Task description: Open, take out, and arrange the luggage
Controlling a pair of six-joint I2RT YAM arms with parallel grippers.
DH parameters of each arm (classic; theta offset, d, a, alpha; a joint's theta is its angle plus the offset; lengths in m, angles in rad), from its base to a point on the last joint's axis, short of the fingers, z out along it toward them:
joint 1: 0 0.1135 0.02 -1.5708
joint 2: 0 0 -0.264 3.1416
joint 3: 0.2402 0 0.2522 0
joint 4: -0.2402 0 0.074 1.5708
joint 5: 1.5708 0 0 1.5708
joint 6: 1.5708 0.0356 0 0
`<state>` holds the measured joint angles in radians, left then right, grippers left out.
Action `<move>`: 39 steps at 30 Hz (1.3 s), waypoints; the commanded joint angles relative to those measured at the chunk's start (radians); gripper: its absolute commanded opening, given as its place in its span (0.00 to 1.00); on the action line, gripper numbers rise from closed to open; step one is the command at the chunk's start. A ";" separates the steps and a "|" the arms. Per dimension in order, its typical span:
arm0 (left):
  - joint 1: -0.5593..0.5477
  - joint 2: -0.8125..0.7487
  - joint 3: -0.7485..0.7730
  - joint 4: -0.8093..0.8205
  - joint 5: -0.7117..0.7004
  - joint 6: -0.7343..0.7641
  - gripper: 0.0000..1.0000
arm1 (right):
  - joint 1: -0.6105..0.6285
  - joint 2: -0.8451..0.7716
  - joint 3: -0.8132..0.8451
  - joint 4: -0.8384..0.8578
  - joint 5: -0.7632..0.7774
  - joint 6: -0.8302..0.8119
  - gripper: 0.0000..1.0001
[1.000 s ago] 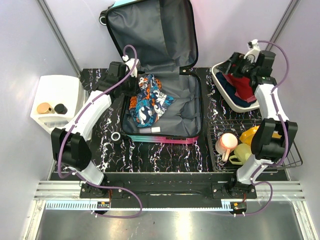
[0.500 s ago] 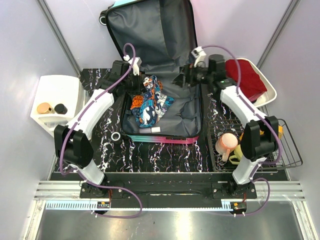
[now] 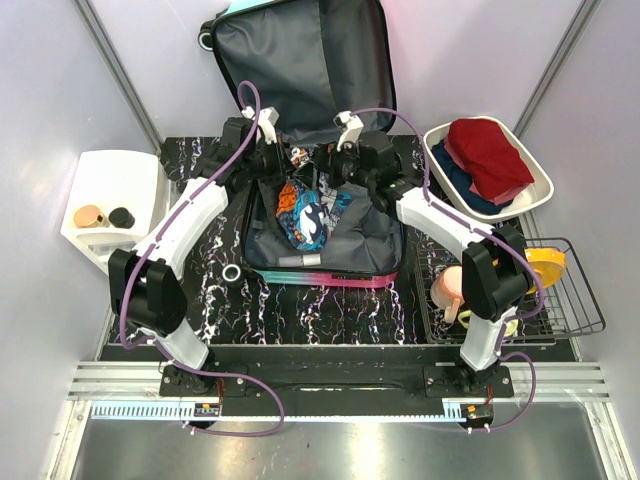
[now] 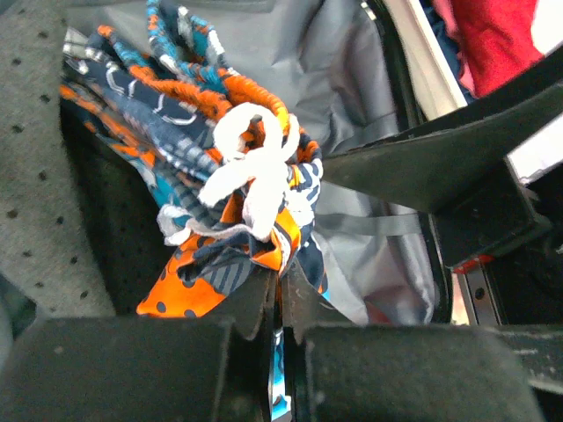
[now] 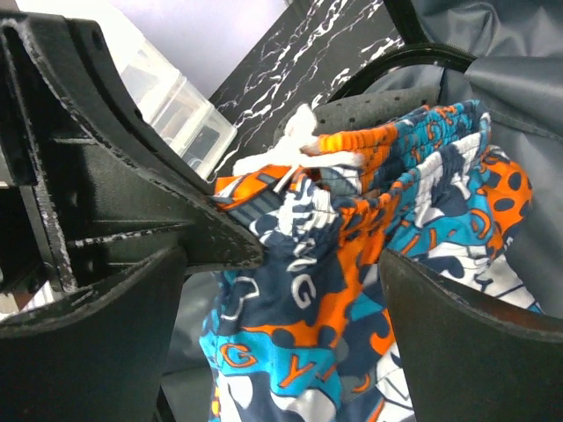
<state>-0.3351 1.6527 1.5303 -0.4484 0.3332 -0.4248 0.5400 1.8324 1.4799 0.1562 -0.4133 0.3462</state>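
So the luggage [image 3: 330, 262] is sitting about mid-bench [image 3: 300, 310], wide open. Its long axis runs left-to-right. The base half lies flat with the grey lining up and the pink-teal edge facing the arms. The lid [image 3: 300, 70] stands up off the far side, leaning back a bit, with a black wheel poking out at its far-left corner. Lying in the base is a pair of shorts [image 3: 300, 215] in an orange, navy and teal print.

The left end effector [image 4: 280, 281] is pinched tight on the shorts, with cloth squeezed between the fingers just below the white drawstring [image 4: 251, 167], and the fabric is bunched up there. The right end effector [image 5: 281, 264] is spread as wide as it goes, one finger on each side of the shorts. From its wrist view I can't tell if either finger is actually touching the cloth.

The left arm comes up from its near-left base, angles in over the left rim of the luggage and has its wrist near the hinge side. The right arm stretches diagonally from the near-right base across the right rim, so its wrist ends up just beside the left one.

Off to the right there's a white tub [image 3: 537, 185] holding red and navy clothes.
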 commanded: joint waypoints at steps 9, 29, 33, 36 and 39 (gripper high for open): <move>-0.004 -0.050 0.001 0.171 0.075 -0.163 0.00 | 0.140 0.053 0.033 -0.082 0.471 -0.177 1.00; -0.004 -0.059 -0.039 0.226 0.079 -0.236 0.00 | 0.143 -0.153 -0.196 0.121 0.211 -0.093 1.00; -0.004 -0.062 -0.042 0.237 0.084 -0.267 0.00 | 0.163 -0.105 -0.136 0.097 0.318 -0.010 1.00; -0.002 -0.065 -0.047 0.246 0.086 -0.284 0.00 | 0.167 -0.073 -0.095 0.072 0.324 0.033 1.00; -0.001 -0.067 -0.052 0.244 0.073 -0.287 0.00 | 0.169 -0.103 -0.125 0.098 0.318 0.043 1.00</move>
<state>-0.3359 1.6466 1.4784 -0.2920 0.3866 -0.6712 0.6975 1.7500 1.3354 0.2138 -0.1207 0.3279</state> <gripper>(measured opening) 0.027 0.994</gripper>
